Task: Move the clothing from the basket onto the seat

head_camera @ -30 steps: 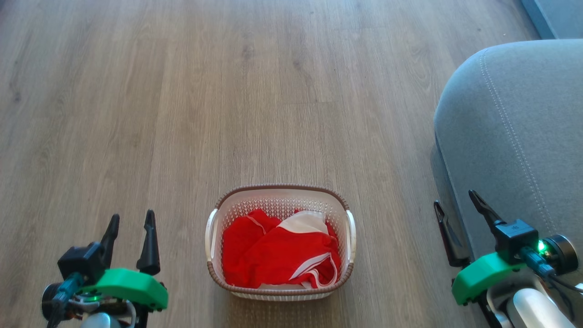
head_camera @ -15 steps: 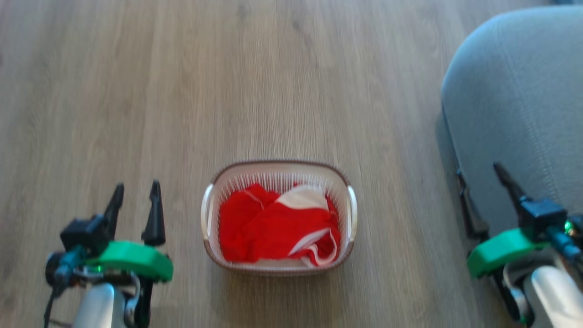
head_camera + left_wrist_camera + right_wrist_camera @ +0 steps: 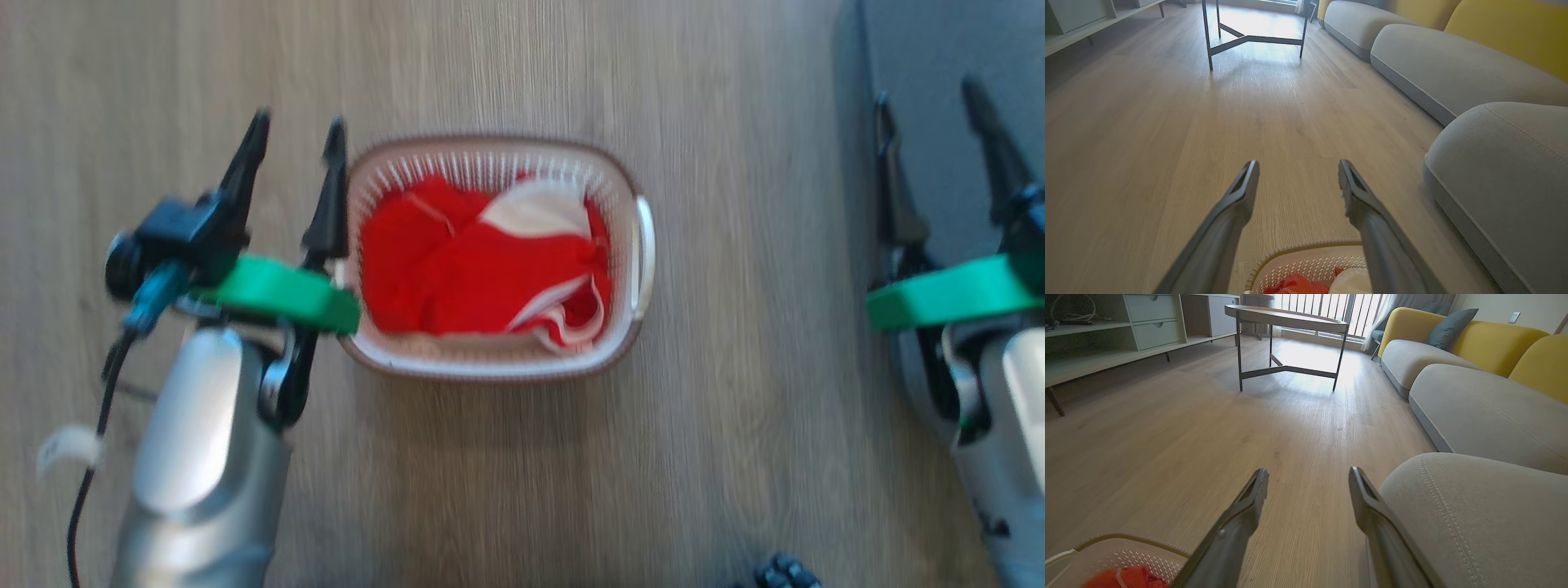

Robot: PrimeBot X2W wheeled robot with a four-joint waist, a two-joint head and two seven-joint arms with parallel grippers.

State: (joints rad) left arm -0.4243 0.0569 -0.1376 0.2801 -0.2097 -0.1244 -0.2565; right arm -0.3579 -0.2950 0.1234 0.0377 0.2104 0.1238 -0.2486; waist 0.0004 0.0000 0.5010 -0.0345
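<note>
The cream basket [image 3: 645, 245] with a brown rim stands on the wood floor, holding the red clothing [image 3: 482, 282] and a white cloth piece [image 3: 535, 216]. My left gripper [image 3: 295, 131] is open and empty, its fingers beside the basket's left rim. Over at the right my right gripper [image 3: 927, 94] is open too, its fingers over the edge of the grey seat [image 3: 922, 41]. In the left wrist view the basket [image 3: 1298, 261] lies below the open fingers, the seat [image 3: 1506, 163] to the right. The right wrist view has the basket [image 3: 1114, 551] at lower left and the seat [image 3: 1474, 514] at right.
More grey sofa cushions [image 3: 1478, 408] with yellow backs [image 3: 1457, 339] run along the right. A round table on dark metal legs [image 3: 1286, 343] stands farther ahead, a low cabinet [image 3: 1106, 339] at the left. A small dark object [image 3: 780, 572] lies at the head view's bottom edge.
The head camera has tilted down, so basket and seat shifted up the picture. Both arms reach farther forward; the left gripper now stands beside the basket's left rim. Both stay open.
</note>
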